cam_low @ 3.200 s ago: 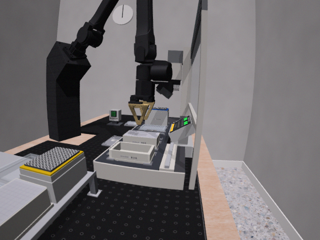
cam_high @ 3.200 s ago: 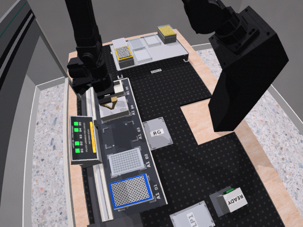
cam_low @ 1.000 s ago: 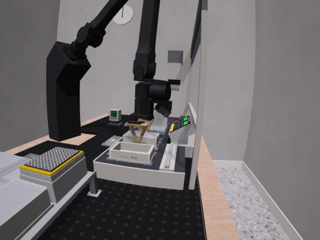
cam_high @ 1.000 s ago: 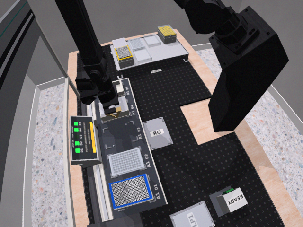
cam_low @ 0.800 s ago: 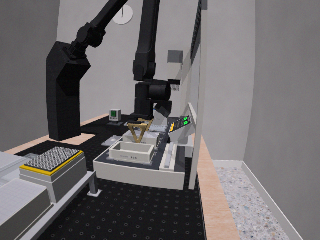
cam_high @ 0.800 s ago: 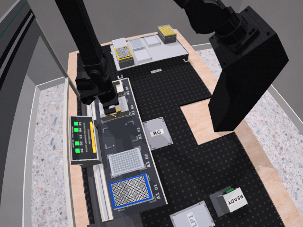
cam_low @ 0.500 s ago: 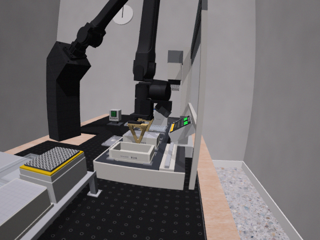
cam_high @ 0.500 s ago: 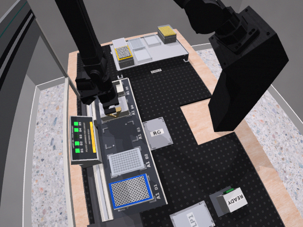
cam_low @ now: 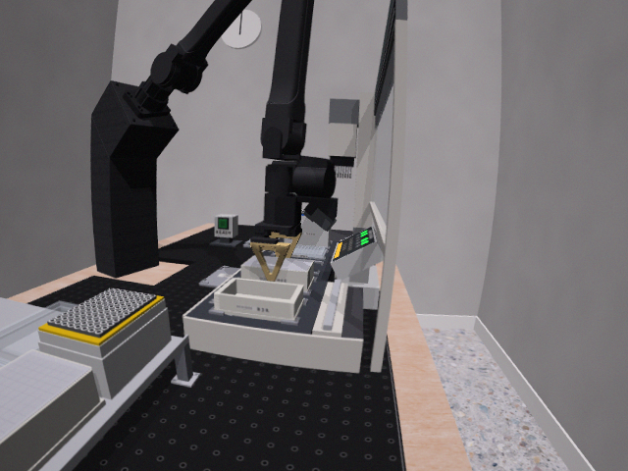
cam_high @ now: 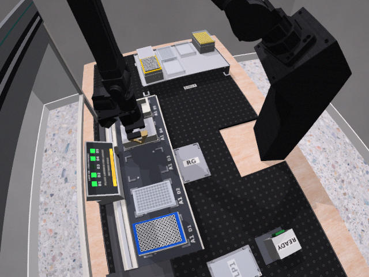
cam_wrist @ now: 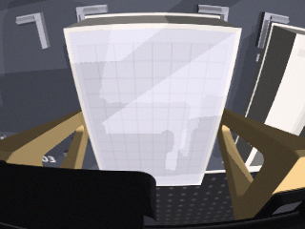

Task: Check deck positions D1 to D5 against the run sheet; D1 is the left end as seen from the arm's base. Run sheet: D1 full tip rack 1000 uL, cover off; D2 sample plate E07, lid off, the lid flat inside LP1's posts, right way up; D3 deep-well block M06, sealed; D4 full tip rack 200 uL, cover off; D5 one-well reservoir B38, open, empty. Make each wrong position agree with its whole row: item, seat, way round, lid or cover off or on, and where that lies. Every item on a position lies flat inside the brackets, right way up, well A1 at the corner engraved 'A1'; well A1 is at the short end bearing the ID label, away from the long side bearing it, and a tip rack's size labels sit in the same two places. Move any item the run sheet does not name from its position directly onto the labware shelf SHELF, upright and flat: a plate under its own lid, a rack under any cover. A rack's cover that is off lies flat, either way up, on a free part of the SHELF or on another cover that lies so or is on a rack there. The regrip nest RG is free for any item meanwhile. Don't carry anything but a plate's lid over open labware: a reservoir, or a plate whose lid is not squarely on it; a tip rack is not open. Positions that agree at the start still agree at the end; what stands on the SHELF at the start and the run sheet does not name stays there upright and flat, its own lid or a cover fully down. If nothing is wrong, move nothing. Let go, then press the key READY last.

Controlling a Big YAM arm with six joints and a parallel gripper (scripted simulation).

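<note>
Hand (cam_high: 139, 137) spread wide, holding nothing, hanging over D4 item (cam_wrist: 152, 95) at upper-left-centre of top view; tan fingers flank its long sides, apart from them. Item shows pale, smooth, translucent covered top w/ faint grid; looks like covered rack or lidded block, cannot tell which. Judged: rigid plastic, light-to-moderate, slick walls, cover may lift off alone. Grip low on body sides, centred, level. Reservoir (cam_low: 258, 297) open just beside at D5: avoid carrying over it. D3 brackets (cam_high: 149, 167) hold no item.
</note>
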